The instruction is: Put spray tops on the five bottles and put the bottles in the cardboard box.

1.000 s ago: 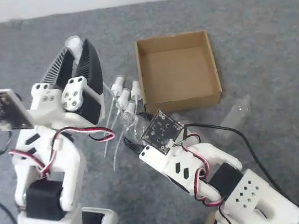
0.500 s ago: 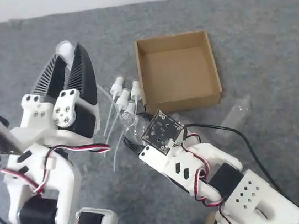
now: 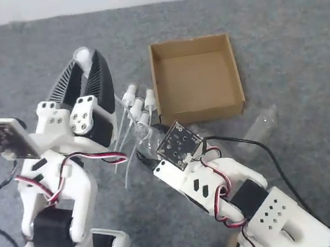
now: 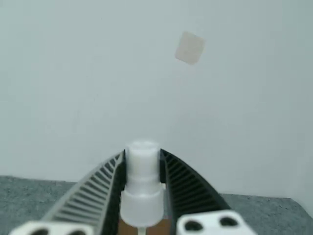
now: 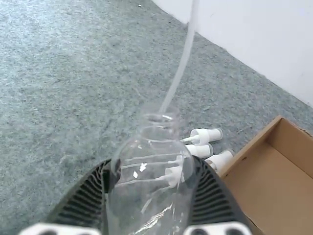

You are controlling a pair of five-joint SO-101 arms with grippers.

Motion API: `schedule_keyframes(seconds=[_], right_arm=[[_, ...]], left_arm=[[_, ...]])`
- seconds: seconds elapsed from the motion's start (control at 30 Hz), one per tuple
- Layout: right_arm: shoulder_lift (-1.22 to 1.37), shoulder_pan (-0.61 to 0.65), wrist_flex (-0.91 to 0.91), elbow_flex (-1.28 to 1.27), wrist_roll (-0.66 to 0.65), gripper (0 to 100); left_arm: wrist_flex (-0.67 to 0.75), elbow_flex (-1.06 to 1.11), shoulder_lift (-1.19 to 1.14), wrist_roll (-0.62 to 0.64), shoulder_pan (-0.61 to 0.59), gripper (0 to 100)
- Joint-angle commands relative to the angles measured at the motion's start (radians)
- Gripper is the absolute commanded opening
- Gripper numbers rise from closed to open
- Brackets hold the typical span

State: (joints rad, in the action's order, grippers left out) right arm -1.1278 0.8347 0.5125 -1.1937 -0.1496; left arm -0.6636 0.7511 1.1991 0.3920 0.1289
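Since half a second ago your left arm has swung back to the right and come slightly nearer. The raised spray top again sits over the strip of carpet (image 3: pixel 275 34) just left of the box. The right arm, the bottles and the box show no shift.

Left gripper (image 3: pixel 85 58): lifted high on the left side of the scene. Its ribbed black fingers pinch a white spray top (image 4: pixel 142 181) by the collar, one finger on each side, with the head poking out beyond the tips. The white wall (image 4: pixel 73 73) is behind it.

Dip tube (image 5: pixel 178 63): hangs from that top, slanting down to the mouth of the bottle (image 5: pixel 151 188). The lower end appears to sit inside the neck. You cannot tell how deep it goes.

Right gripper (image 5: pixel 154 169): low, near centre, just near of the box's near-left corner. Its fingers clamp the clear bottle around the body, neck pointing up and away.

Four loose spray tops (image 5: pixel 199 149): lying on the carpet in a tight cluster, just left of the cardboard box (image 3: pixel 201 115), between it and the left gripper.

Cardboard box: open side up, far of the right arm.

Second bottle (image 3: pixel 260 125): clear, lying on its side on the carpet just near and right of the box's near-right corner, uncapped as far as you can see.
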Motion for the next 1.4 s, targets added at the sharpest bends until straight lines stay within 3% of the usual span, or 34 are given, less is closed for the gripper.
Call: schedule_keyframes(seconds=[0.0, 0.13, 0.27, 0.4, 0.5, 0.87, 1.1, 1.23, 1.37], right_arm=[[-0.039, 0.008, -0.016, -0.018, 0.006, 0.6], [-0.039, -0.002, -0.033, -0.032, 0.006, 0.6], [-0.033, -0.073, -0.183, -0.029, 0.014, 0.6], [-0.028, -0.117, -0.355, -0.068, 0.015, 0.6], [-0.027, -0.105, -0.437, -0.091, 0.015, 0.6], [-0.030, -0.104, -0.458, -0.166, 0.014, 0.6], [-0.033, -0.104, -0.458, -0.181, 0.014, 0.6], [-0.030, -0.104, -0.458, -0.181, 0.014, 0.6], [-0.030, -0.105, -0.458, -0.192, 0.014, 0.6]], left_arm=[[-0.061, 0.001, 0.017, 0.023, 0.006, 1], [-0.152, -0.001, 0.017, 0.021, 0.006, 1], [-0.209, 0.010, 0.017, 0.015, 0.009, 1], [-0.210, 0.077, 0.015, -0.146, 0.095, 1], [-0.192, 0.131, 0.015, -0.186, 0.166, 1], [-0.152, 0.228, 0.017, -0.189, 0.190, 2], [-0.166, 0.196, 0.017, -0.216, 0.189, 14], [-0.195, 0.108, 0.017, -0.224, 0.164, 16], [-0.327, -0.062, 0.009, -0.318, 0.126, 16]])
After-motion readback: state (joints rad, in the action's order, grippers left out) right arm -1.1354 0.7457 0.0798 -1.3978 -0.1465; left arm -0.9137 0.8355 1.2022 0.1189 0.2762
